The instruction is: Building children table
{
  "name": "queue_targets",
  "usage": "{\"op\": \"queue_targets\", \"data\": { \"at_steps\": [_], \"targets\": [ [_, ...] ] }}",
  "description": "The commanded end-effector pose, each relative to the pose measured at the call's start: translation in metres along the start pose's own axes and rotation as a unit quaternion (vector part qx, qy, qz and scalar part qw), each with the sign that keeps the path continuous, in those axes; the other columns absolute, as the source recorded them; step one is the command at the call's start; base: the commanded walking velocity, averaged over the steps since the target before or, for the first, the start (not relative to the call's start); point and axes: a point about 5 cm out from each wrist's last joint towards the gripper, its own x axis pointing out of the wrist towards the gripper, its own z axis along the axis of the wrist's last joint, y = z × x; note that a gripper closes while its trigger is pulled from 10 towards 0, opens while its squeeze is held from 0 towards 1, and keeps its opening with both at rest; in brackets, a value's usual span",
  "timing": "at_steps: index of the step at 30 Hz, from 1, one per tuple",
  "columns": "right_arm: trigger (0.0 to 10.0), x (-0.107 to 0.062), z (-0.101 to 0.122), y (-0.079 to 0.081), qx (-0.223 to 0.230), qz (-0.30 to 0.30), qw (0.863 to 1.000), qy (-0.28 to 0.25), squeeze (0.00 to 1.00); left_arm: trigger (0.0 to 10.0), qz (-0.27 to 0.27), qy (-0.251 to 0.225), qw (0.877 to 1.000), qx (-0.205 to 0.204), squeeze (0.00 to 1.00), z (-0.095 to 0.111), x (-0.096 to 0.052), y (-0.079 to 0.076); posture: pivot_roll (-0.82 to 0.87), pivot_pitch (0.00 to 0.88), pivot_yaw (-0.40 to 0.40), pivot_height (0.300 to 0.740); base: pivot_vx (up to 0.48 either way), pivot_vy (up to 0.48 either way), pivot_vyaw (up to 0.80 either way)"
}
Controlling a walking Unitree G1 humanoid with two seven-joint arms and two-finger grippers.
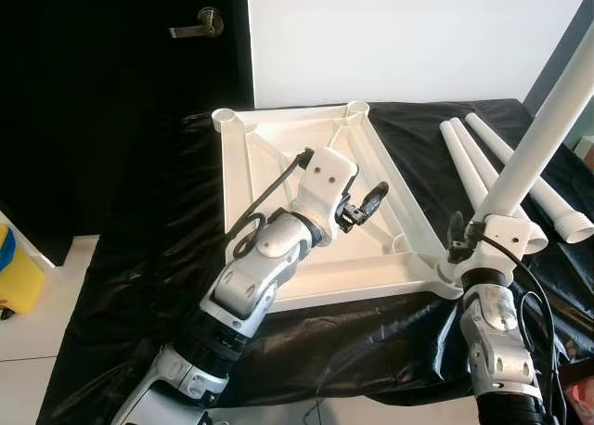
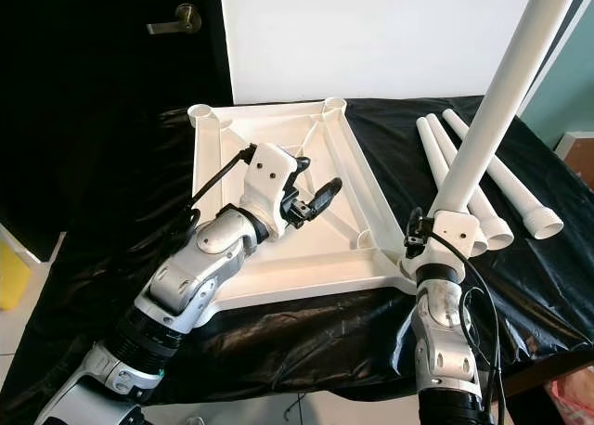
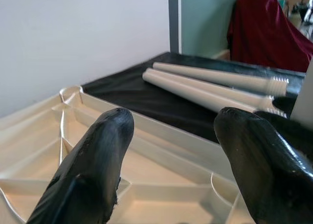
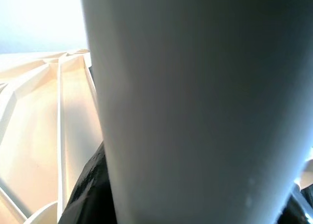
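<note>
White plastic tabletop (image 1: 278, 156) lies underside-up on the black-draped worktop (image 1: 139, 286), exposing its corner sockets. Right gripper (image 1: 469, 235), fingers clamped on a white tubular leg (image 1: 543, 128), stands it in the near-right socket. Left gripper (image 1: 367, 205), fingers spread, hovers over the ribs. Three spare legs (image 1: 483, 160) lie beside.

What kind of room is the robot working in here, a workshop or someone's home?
Most likely a room in a home. A dark door with a lever handle stands beside a plain white wall, the floor is pale tile, and the upside-down white tabletop lies on a black sheet.
</note>
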Motion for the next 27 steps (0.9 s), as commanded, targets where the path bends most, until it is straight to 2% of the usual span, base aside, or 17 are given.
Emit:
{"op": "queue_targets", "data": {
  "at_steps": [1, 5, 10, 18, 27],
  "targets": [
    [10.0, -0.002, -0.003, -0.004, 0.001, -0.002, 1.000, -0.002, 0.00, 10.0, -0.052, 0.016, 0.998, 0.020, 0.00, -0.009, -0.003, -0.013, -0.02, 0.007, -0.010, 0.740, 0.000, 0.000, 0.00],
    [10.0, -0.003, -0.010, -0.006, 0.005, 0.004, 1.000, 0.004, 0.00, 10.0, -0.090, 0.036, 0.995, 0.033, 0.00, -0.020, -0.008, -0.023, -0.01, 0.003, -0.008, 0.740, 0.000, 0.000, 0.00],
    [10.0, -0.005, -0.013, -0.006, 0.008, 0.013, 1.000, 0.004, 0.00, 10.0, -0.103, 0.044, 0.993, 0.037, 0.00, -0.023, -0.009, -0.026, -0.01, 0.000, -0.008, 0.740, 0.000, 0.000, 0.00],
    [10.0, -0.015, -0.024, -0.003, 0.012, 0.064, 0.998, 0.001, 0.00, 10.0, -0.156, 0.065, 0.985, 0.041, 0.00, -0.032, -0.018, -0.036, -0.01, 0.000, -0.004, 0.740, 0.000, 0.000, 0.00],
    [10.0, -0.021, -0.030, 0.001, 0.017, 0.103, 0.995, -0.003, 0.00, 10.0, -0.167, 0.069, 0.983, 0.043, 0.00, -0.034, -0.019, -0.037, -0.02, 0.000, -0.001, 0.740, 0.000, 0.000, 0.00]
  ]
}}
